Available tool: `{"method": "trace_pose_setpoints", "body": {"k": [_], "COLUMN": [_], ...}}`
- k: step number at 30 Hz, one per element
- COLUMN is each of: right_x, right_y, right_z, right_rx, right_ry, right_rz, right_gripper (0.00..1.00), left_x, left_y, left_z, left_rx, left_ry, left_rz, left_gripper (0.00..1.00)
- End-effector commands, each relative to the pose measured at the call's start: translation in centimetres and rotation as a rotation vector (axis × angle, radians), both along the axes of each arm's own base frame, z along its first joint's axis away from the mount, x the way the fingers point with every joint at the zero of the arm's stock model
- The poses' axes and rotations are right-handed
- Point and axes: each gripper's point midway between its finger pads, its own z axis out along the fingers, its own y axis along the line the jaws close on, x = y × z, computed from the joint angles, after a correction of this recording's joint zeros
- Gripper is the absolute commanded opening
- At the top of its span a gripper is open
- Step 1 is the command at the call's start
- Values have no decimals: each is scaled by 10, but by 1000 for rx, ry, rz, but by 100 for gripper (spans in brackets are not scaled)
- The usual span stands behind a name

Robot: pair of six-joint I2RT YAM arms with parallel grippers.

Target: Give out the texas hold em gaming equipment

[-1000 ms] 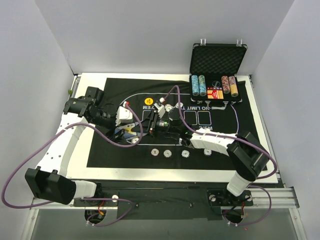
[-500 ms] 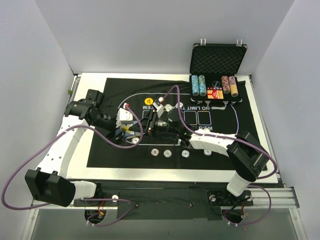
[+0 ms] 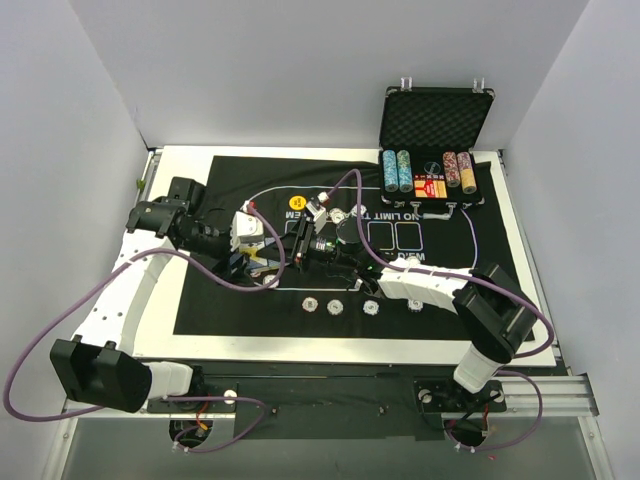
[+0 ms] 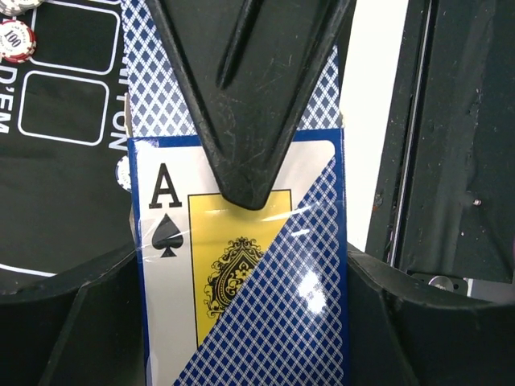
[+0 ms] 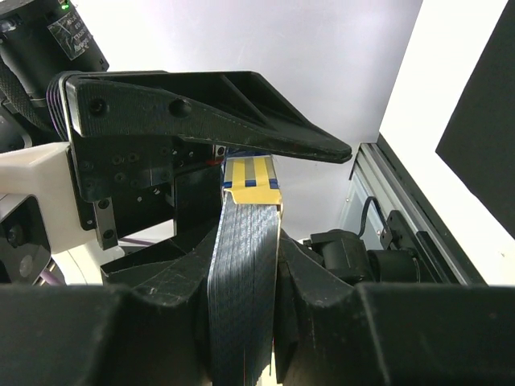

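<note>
Card box [image 4: 241, 265] sits above left part of felt mat [image 3: 200, 300], long axis running between both grippers. Right gripper [image 3: 297, 247] is clamped on one end. Left gripper [image 3: 250, 257] straddles other end; I cannot tell whether it grips.

From overhead I get soft, even light, with only faint shadows on the bench [image 3: 400, 348]. My left wrist view shows small white glare spots on the card box [image 4: 241, 322] wrap. My right wrist view blows the bench out to flat white, and its near foreground is soft
</note>
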Motion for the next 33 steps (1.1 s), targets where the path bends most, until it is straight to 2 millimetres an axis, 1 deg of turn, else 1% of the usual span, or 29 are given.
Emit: {"method": "trace_pose_setpoints", "body": {"k": [1, 2, 4, 8, 11, 12, 13, 15, 18, 19, 22, 23, 31, 33], "right_x": [0, 0, 1, 2, 3, 2, 2, 3, 2, 3, 3, 3, 4, 3], "right_y": [2, 2, 3, 5, 6, 6, 6, 6, 6, 5, 6, 6, 7, 7], "right_z": [50, 50, 50, 41, 37, 39, 38, 38, 37, 35, 32, 33, 27, 29], "right_rx": [131, 132, 132, 106, 97, 101, 99, 95, 90, 88, 81, 84, 65, 68], "right_ry": [-108, -107, -103, -88, -79, -83, -81, -81, -84, -82, -75, -76, -69, -72], "right_rz": [-3, -2, 0, 4, 4, 6, 7, 7, 5, 2, 2, 2, 2, 3], "right_gripper": [5, 5, 5, 4, 3, 3, 2, 2, 2, 2, 2, 2, 2, 2], "left_x": [8, 12, 12, 12, 15, 16, 18, 17, 8, 6, -1, -5, -6, -8], "left_y": [-8, -8, -8, -6, -6, -6, -7, -8, -8, -7, -5, -5, -6, -6], "left_z": [25, 25, 24, 26, 29, 30, 30, 31, 28, 26, 17, 18, 18, 16], "left_rx": [-84, -87, -82, -79, -82, -85, -87, -95, -86, -80, -52, -50, -51, -45], "left_ry": [-69, -87, -107, -111, -120, -122, -122, -117, -103, -95, -61, -49, -60, -49], "left_rz": [14, 22, 21, 38, 60, 65, 77, 76, 41, 31, -13, -22, -65, -79], "left_gripper": [77, 77, 77, 78, 84, 85, 93, 94, 94, 94, 84, 82, 73, 65]}}
